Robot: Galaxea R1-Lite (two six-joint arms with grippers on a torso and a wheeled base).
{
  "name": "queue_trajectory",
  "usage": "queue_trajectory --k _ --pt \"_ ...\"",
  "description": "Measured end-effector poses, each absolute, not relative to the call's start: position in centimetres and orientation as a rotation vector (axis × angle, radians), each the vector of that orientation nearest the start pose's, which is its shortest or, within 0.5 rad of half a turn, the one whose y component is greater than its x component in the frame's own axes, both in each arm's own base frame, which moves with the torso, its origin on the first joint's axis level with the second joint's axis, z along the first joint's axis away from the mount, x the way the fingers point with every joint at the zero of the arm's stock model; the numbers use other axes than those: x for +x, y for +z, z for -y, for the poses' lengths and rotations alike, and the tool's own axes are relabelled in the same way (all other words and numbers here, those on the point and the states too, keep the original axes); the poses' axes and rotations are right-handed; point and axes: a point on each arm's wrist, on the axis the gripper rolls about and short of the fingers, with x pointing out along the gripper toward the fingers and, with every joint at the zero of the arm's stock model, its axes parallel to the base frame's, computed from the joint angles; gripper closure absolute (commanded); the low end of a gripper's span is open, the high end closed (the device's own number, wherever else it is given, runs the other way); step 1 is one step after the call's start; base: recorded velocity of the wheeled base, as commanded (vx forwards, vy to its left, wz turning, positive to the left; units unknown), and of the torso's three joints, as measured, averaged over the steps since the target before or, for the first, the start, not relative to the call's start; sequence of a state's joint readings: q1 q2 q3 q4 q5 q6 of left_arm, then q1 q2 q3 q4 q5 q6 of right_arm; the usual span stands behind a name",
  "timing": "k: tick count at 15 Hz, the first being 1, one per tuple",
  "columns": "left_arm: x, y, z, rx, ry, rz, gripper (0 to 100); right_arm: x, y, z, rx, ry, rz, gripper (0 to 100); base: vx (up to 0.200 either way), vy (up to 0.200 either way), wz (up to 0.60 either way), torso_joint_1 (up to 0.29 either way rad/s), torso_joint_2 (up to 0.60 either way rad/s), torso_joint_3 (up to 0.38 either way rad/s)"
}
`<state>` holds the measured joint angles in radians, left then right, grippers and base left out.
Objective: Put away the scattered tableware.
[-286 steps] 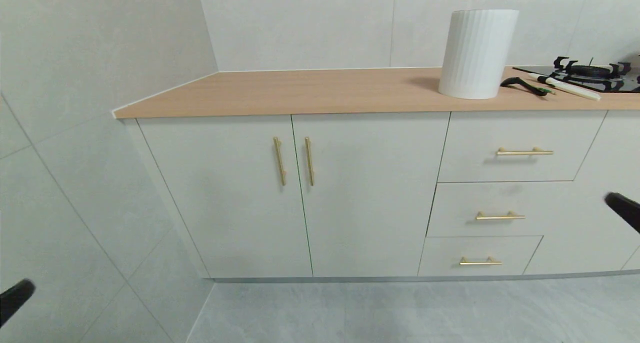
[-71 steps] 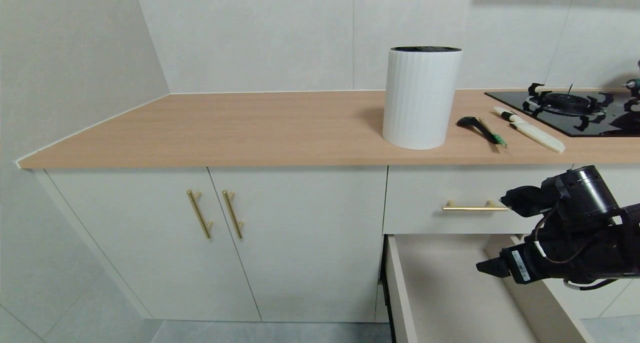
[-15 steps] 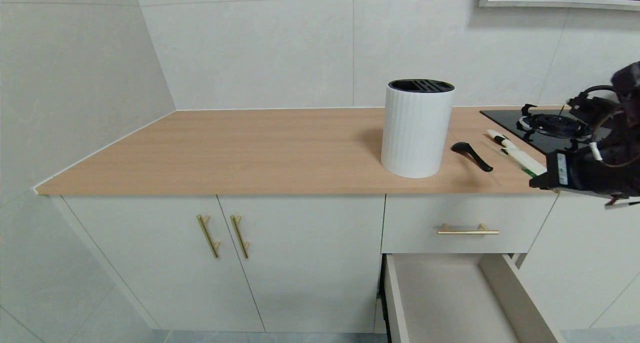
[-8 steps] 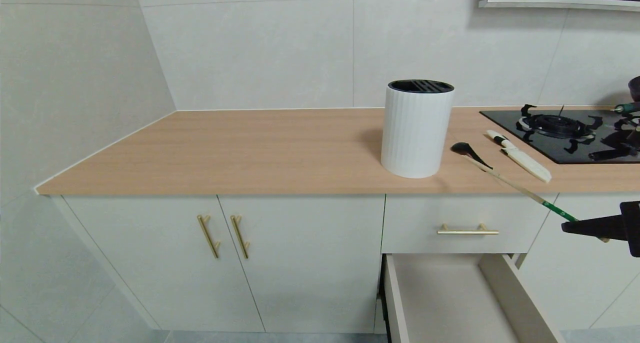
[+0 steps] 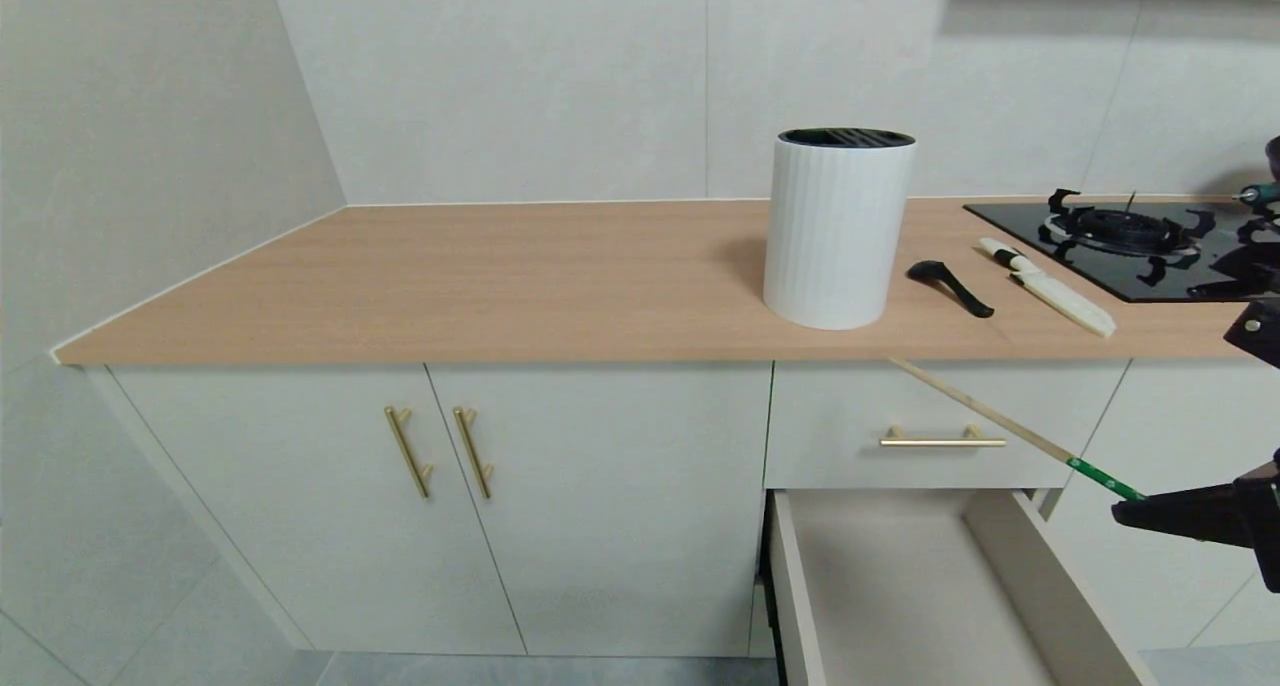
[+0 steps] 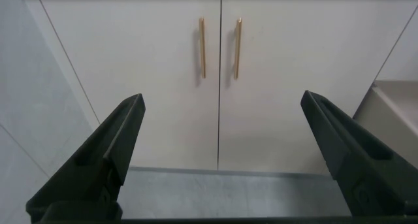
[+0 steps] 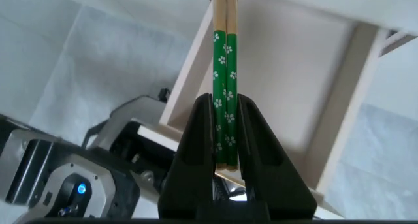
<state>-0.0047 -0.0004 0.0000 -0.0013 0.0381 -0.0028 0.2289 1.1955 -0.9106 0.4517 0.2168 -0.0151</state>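
roughly a third through, judging by what lies where. gripping the chopsticks (image 5: 1010,431) by their green ends in the right hand (image 5: 1125,506), pinched narrow on them, at lower right of the head view, slanting up-left just above the open drawer (image 5: 800,586) at bottom centre. not yet let go into it. left to fetch from the surface (image 5: 500,286), right of centre: black spoon (image 5: 950,286) and white knife (image 5: 1050,288), near the white holder (image 5: 838,231). left hand (image 6: 222,100) spread wide, holding nothing, facing the cupboard doors (image 6: 163,87).

Green-ended chopsticks (image 5: 1000,420) — slanted above open drawer (image 5: 1040,586)
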Motion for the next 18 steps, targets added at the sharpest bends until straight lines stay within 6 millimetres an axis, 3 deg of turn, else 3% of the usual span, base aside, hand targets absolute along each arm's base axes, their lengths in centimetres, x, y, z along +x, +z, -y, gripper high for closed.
queue_trajectory --k 10,18 --pt "-2.3 7.6 -0.1 -0.003 0.033 0.001 0 16.0 21.1 -5.3 -0.039 0.493 -0.858 100 0.000 0.000 0.00 -0.143 0.43 0.291" --pt "-2.3 7.6 -0.1 -0.003 0.033 0.002 0 18.0 19.4 -5.9 -0.049 0.490 -0.934 100 0.000 0.000 0.00 -0.007 0.03 0.020"
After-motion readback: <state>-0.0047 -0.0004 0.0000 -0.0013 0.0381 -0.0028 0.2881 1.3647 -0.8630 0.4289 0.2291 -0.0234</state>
